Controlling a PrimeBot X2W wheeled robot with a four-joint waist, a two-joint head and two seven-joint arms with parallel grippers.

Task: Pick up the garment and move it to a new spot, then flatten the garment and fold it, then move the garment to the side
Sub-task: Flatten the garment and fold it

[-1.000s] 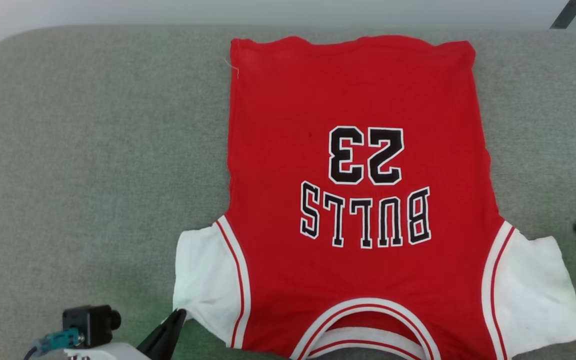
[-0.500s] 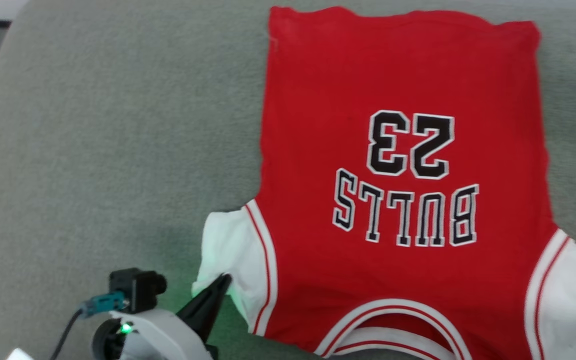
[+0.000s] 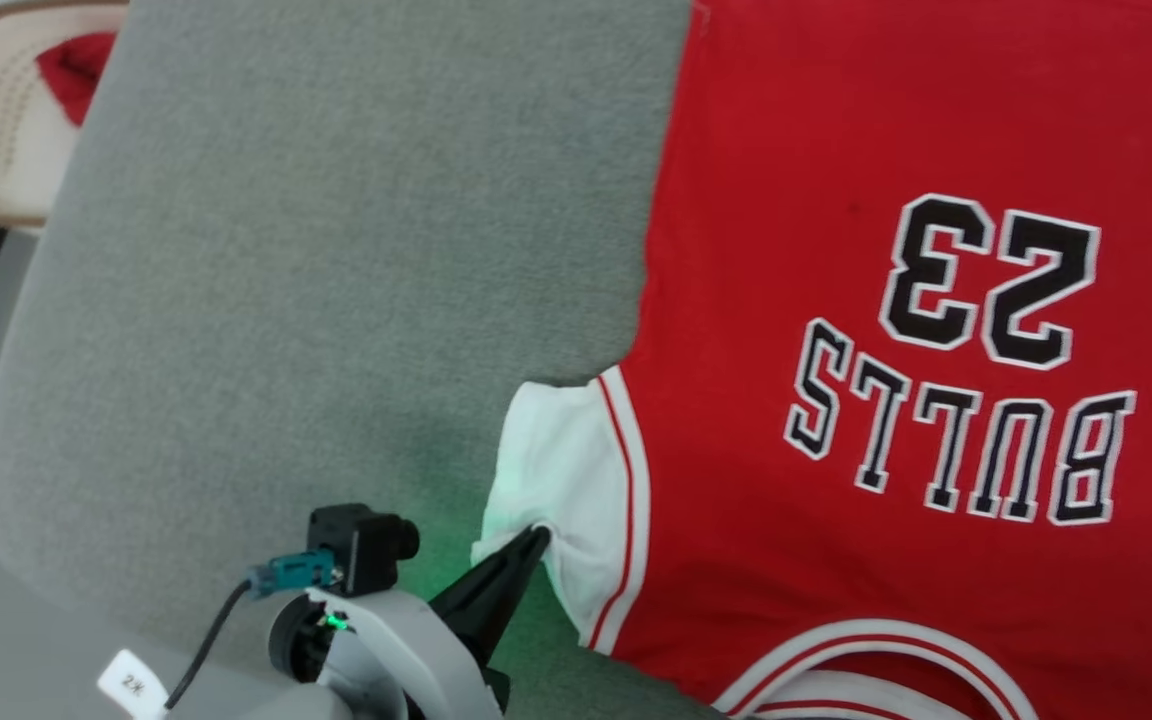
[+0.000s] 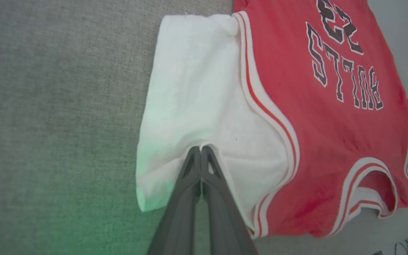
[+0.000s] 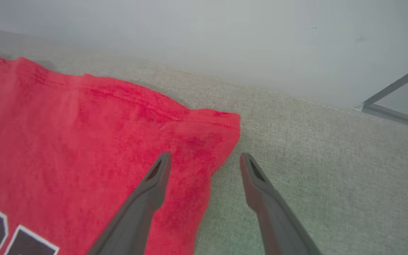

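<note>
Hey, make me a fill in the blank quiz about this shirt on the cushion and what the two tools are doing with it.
1. The left tool is shut on the garment's ____ sleeve.
2. The right tool is ____, its fingers spread near a red corner of the garment.
3. The number printed on the garment is ____.
4. The garment lies on a ____ padded surface.

Missing words: white; open; 23; grey.

L tool [image 3: 534, 538]: dark tapered fingers [image 3: 488, 592], pale grey wrist [image 3: 406, 650], blk cam [image 3: 361, 545] w/ teal plug [image 3: 288, 574]
</note>
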